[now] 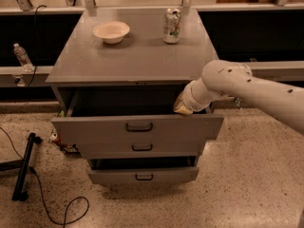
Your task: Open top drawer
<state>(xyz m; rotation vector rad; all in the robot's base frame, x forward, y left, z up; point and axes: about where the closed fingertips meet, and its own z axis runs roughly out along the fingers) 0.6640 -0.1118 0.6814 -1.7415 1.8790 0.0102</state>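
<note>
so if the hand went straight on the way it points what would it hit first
The hand points left and down into the open top drawer; it would likely meet the drawer's floor or front panel first, though depth is unclear.
</note>
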